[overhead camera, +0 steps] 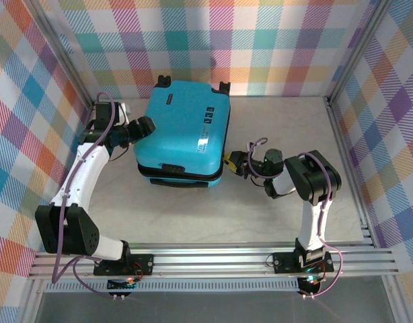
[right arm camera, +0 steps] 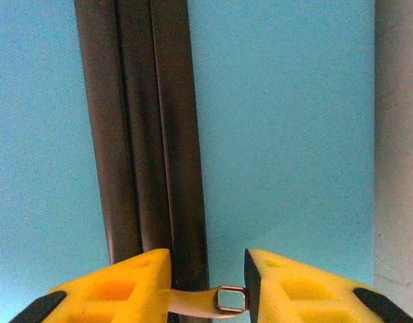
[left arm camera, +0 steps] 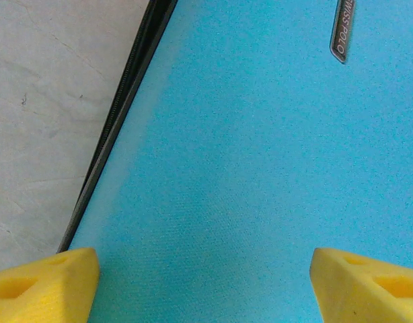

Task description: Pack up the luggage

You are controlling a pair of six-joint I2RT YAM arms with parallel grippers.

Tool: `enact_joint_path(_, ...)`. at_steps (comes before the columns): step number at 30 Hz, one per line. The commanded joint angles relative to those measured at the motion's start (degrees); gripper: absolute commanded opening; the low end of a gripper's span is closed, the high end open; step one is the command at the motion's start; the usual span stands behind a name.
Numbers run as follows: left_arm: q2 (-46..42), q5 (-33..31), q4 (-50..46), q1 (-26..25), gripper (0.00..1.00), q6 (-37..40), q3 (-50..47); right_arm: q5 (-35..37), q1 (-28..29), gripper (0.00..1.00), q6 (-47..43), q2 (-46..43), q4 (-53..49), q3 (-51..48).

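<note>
**Desk:** How are the arms sitting?

**Me:** My left arm reaches in from the luggage's point(overhead camera: 183, 131) 9 o'clock side. The left gripper point(left arm camera: 205, 262) is over the turquoise top shell, released, jaws wide, nothing between them. My right arm is folded at the elbow, and the right gripper point(right arm camera: 208, 262) faces the black zipper band point(right arm camera: 149, 134) near the 4 o'clock corner.

**Desk:** Has the right one got anything?

**Me:** A metal zipper pull point(right arm camera: 223, 299) spans the narrow gap between its jaws. I cannot tell whether it's pinched.

**Desk:** And the luggage?

**Me:** It's lying flat on the table point(overhead camera: 274, 128), about 11 o'clock from centre. The shells are shut, so the inside is hidden.
</note>
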Motion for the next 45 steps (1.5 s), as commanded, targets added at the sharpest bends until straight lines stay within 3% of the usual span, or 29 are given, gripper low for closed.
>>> enact_joint_path(1, -1.64, 1.21, -0.92, -0.27, 0.82, 0.85, -0.85, -1.31, 0.52, 0.35, -0.13, -2.85, 3.38, -1.19)
enact_joint_path(8, -1.73, 1.29, -0.92, -0.35, 0.82, 0.99, -0.72, -1.31, -0.15, 0.33, -0.48, -4.5, 3.39, -2.18)
enact_joint_path(21, -2.17, 1.04, -1.1, -0.27, 0.82, 1.02, -1.05, -1.23, -0.17, 0.21, -3.94, -7.89, -0.43, -2.86)
enact_joint_path(26, -2.78, 0.74, -1.1, -0.27, 0.82, 0.87, -1.64, -1.22, -0.17, 0.16, -9.21, -12.37, -7.87, -3.65)
enact_joint_path(32, -4.09, 0.61, -0.92, -0.27, 0.82, 0.58, -2.86, -0.59, -0.22, 0.14, -20.34, -20.11, -26.77, -2.77)
enact_joint_path(36, -4.71, 0.68, -0.76, -0.27, 0.82, 0.3, -3.56, -0.61, -0.17, 0.14, -24.88, -22.93, -34.11, -1.51)
enact_joint_path(45, -4.98, 0.77, -0.48, -0.27, 0.82, -0.02, -4.28, -2.01, -0.01, 0.2, -24.35, -18.75, -33.3, 0.26)
